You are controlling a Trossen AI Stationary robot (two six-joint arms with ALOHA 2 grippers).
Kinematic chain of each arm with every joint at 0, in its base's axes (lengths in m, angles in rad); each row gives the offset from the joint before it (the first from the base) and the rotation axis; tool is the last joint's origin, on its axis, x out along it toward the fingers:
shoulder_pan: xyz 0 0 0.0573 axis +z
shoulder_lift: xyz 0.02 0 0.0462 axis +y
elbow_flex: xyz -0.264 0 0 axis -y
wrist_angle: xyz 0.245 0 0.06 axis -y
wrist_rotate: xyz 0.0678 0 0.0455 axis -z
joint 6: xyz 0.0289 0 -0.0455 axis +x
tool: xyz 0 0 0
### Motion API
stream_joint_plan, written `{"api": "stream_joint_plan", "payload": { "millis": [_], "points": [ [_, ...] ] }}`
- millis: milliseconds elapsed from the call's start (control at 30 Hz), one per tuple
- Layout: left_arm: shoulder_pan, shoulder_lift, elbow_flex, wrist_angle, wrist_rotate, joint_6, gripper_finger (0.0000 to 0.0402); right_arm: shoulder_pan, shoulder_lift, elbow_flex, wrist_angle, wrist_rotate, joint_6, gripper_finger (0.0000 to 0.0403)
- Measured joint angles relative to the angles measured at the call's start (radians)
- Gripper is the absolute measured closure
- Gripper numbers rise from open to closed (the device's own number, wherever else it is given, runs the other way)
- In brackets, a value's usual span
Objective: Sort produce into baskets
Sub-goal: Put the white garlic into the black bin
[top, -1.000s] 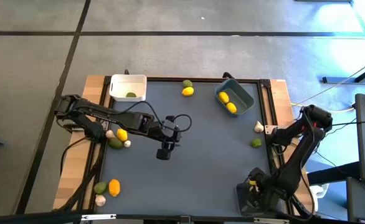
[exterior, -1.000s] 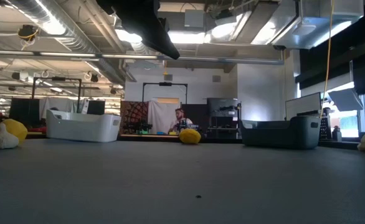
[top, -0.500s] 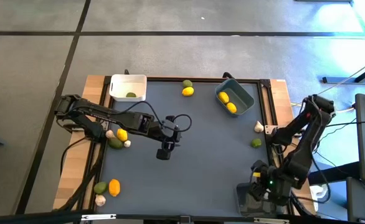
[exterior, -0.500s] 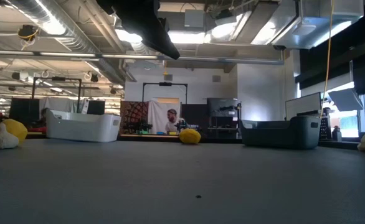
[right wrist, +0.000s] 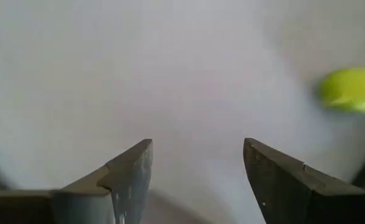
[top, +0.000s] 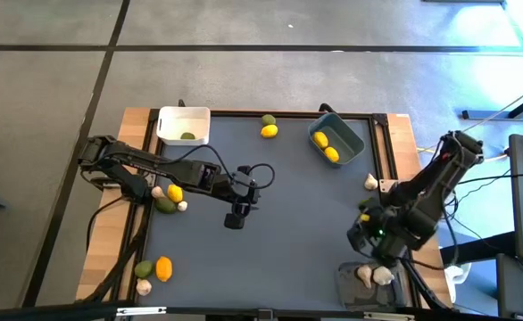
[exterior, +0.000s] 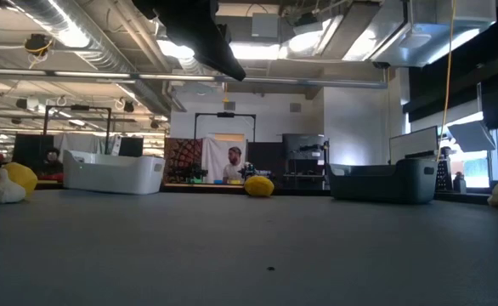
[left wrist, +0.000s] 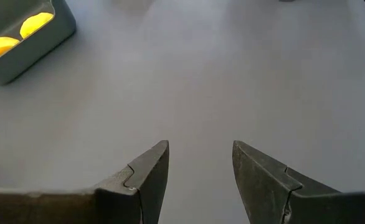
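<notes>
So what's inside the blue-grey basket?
Two yellow lemon-like fruits lie inside the deep blue-grey rectangular basket. Its walls may hide a little of the floor; nothing else shows.

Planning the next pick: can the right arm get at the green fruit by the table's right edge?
Probably yes. The right gripper hovers open and empty just short of the green fruit, with only bare mat between them.

The dark left arm's two-finger gripper (top: 235, 219) hangs open mid-table; the dark right arm's gripper (top: 361, 239) gapes open near right.
</notes>
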Motion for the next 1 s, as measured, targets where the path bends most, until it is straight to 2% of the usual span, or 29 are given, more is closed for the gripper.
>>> {"api": "stream_joint_plan", "payload": {
  "millis": [267,567,800,1000],
  "points": [
    [0.000,0.000,0.000,0.000,0.000,-0.004,0.0229,-0.142,0.000,0.000,-0.237,0.055,-0.068,0.0152],
    [0.000,0.000,0.000,0.000,0.000,-0.004,0.0229,-0.268,0.000,-0.001,-0.261,0.186,-0.266,0.0152],
    [0.000,0.000,-0.001,-0.010,0.041,-0.008,0.0229,-0.402,0.001,-0.001,-0.254,0.131,-0.414,0.0147],
    [0.000,0.000,-0.001,-0.010,0.057,-0.005,0.0229,-0.558,0.001,-0.002,-0.259,0.062,-0.555,0.0086]
  ]
}}
